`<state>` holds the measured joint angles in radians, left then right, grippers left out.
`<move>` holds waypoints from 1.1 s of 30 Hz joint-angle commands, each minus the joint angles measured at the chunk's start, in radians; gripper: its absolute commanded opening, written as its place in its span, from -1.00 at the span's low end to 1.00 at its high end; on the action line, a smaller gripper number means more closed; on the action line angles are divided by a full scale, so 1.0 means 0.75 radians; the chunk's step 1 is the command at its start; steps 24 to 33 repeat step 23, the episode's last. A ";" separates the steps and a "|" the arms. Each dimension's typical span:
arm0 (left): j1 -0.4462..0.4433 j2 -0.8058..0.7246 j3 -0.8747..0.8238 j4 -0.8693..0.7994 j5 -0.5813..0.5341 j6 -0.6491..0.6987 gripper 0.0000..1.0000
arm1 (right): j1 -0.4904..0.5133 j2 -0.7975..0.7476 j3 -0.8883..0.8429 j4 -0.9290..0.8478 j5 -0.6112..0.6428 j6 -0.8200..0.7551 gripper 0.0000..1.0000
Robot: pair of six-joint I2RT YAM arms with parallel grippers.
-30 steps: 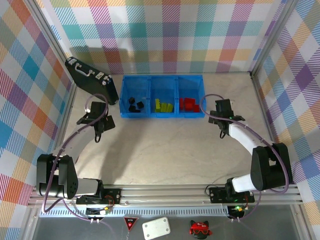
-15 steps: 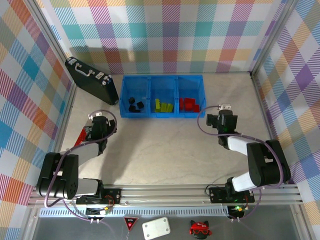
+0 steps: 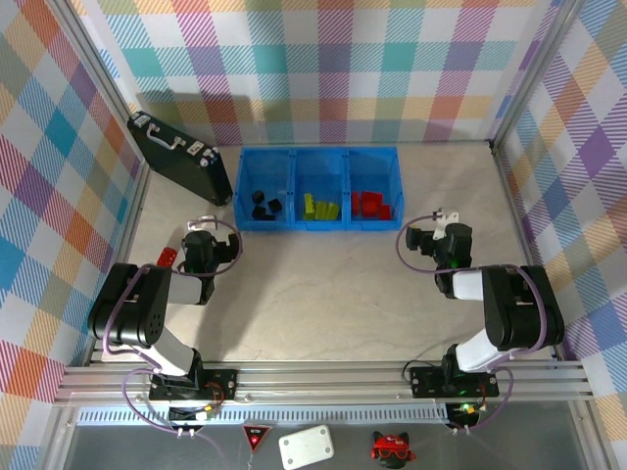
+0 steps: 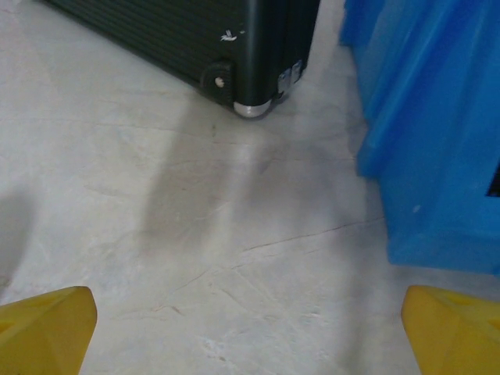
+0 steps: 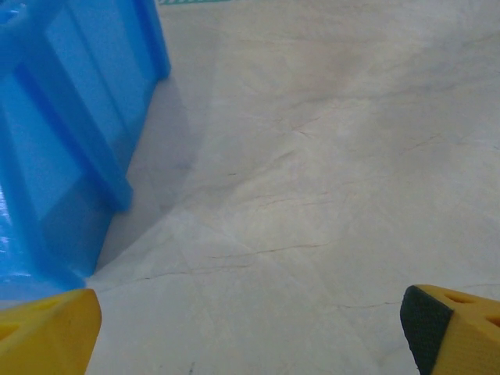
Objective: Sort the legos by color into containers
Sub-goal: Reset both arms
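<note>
Top external view: both arms fold low, and left gripper and right gripper point to 12 o'clock, jaws spread wide. At their 1 and 11 o'clock sit the containers, holding the legos grouped by color.

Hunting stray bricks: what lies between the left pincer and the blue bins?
Nothing but bare grey tabletop between the left pincer and the bright blue plastic bins, per the left wrist view.

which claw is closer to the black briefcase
Left. The left claw sits just short of the near corner of the black briefcase. The right claw is off past the right end of the blue bins, which lie between it and the briefcase.
</note>
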<state>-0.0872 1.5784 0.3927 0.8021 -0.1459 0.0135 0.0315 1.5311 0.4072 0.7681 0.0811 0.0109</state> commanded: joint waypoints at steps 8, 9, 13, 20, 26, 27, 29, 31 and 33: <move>0.014 0.000 0.031 0.062 0.063 0.034 0.99 | -0.011 0.004 -0.001 0.089 -0.028 0.012 0.98; 0.014 0.000 0.031 0.062 0.063 0.033 0.99 | -0.010 0.003 -0.001 0.089 -0.028 0.012 0.98; 0.014 0.000 0.031 0.062 0.064 0.034 0.99 | -0.009 0.004 -0.001 0.091 -0.028 0.009 0.98; 0.017 0.000 0.033 0.060 0.066 0.033 0.99 | -0.022 0.010 0.015 0.062 -0.082 0.008 0.98; 0.015 0.000 0.033 0.060 0.067 0.034 0.99 | -0.022 0.001 -0.001 0.089 -0.070 0.009 0.98; 0.015 0.000 0.033 0.060 0.067 0.034 0.99 | -0.022 0.001 -0.001 0.089 -0.070 0.009 0.98; 0.015 0.000 0.033 0.060 0.067 0.034 0.99 | -0.022 0.001 -0.001 0.089 -0.070 0.009 0.98; 0.015 0.000 0.033 0.060 0.067 0.034 0.99 | -0.022 0.001 -0.001 0.089 -0.070 0.009 0.98; 0.015 0.000 0.033 0.060 0.067 0.034 0.99 | -0.022 0.001 -0.001 0.089 -0.070 0.009 0.98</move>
